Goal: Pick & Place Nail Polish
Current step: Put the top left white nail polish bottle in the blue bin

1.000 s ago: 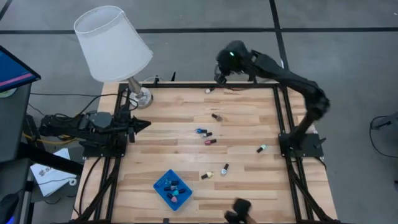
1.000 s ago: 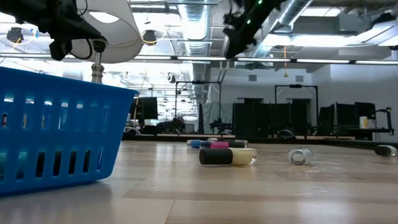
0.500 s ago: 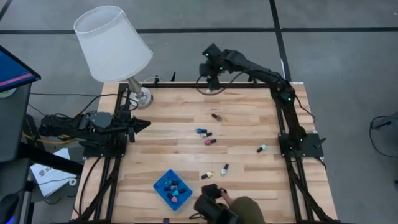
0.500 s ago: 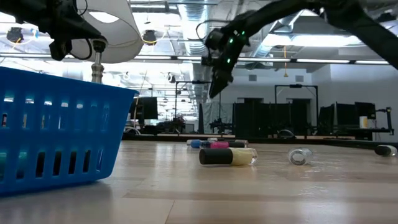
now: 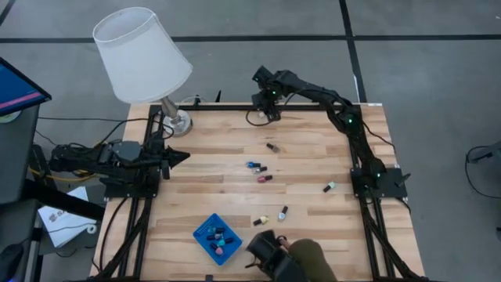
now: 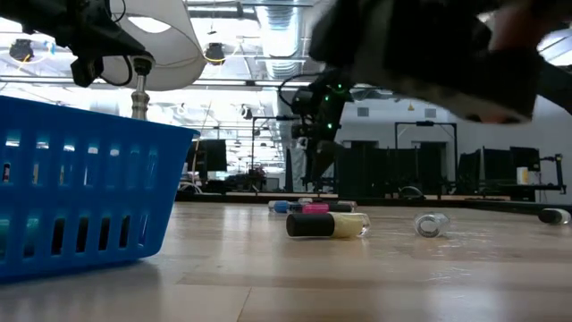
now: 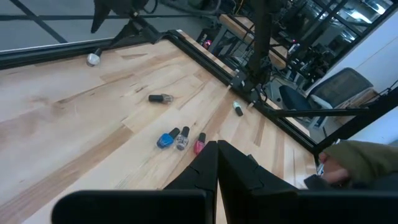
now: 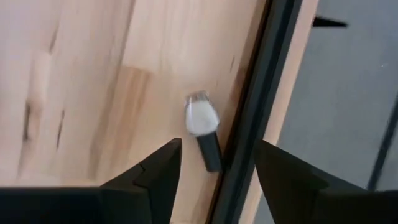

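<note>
— Wooden tabletop (image 5: pixel 313 200) with a black frame; what step is this?

— The reach for a bottle. The right claw (image 5: pixel 268 110) is at the far edge, its fingers spread apart and holding nothing, directly above a small pale bottle with dark cap (image 8: pixel 203 127) that lies beside the frame rail. I think the next move is to go down over it and close, carefully, because the rail is very near.

— And the left claw (image 5: pixel 182 156)?

— It waits at the left edge, fingers pressed together, nothing in them.

— The containers?

— The blue tray (image 5: pixel 203 242) near the front edge already holds several bottles. Other nail polish bottles (image 5: pixel 258 170) lie loose in the middle. A person's hand (image 5: pixel 266 248) is just beside the tray.
</note>
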### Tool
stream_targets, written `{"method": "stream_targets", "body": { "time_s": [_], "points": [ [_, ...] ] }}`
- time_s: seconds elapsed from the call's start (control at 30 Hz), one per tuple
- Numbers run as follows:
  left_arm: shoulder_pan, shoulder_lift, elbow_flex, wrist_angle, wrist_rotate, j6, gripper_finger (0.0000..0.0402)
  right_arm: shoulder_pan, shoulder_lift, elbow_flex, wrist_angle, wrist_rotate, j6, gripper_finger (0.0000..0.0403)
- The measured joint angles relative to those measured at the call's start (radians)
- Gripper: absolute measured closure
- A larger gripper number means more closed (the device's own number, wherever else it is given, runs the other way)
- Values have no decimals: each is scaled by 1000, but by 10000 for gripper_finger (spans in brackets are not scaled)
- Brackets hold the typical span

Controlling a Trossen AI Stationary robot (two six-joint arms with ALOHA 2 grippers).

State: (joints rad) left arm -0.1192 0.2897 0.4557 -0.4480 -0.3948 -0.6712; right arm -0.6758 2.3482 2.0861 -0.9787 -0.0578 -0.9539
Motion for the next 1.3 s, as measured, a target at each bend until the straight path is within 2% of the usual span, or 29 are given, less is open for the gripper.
{"method": "stream_targets", "body": {
  "time_s": [0.17,0.27,0.37,0.47,0.53,0.87,1.07,1.3],
  "points": [
    [0,0,0,0,0,0,401,-26,-4,-27,26,10,-26,220],
    [0,0,0,0,0,0,401,-38,-2,-31,27,11,-25,240],
    [0,0,0,0,0,0,401,-37,-3,-30,66,50,-25,284],
    [0,0,0,0,0,0,401,-31,-3,-30,88,61,-50,358],
    [0,0,0,0,0,0,401,-25,-2,-30,99,61,-63,390],
    [0,0,0,0,4,0,401,25,85,-23,132,106,-78,401],
    [0,0,0,-1,8,0,401,26,108,-21,56,109,-66,402],
    [0,0,0,0,8,0,401,52,78,-34,-75,92,2,403]
  ]
}}
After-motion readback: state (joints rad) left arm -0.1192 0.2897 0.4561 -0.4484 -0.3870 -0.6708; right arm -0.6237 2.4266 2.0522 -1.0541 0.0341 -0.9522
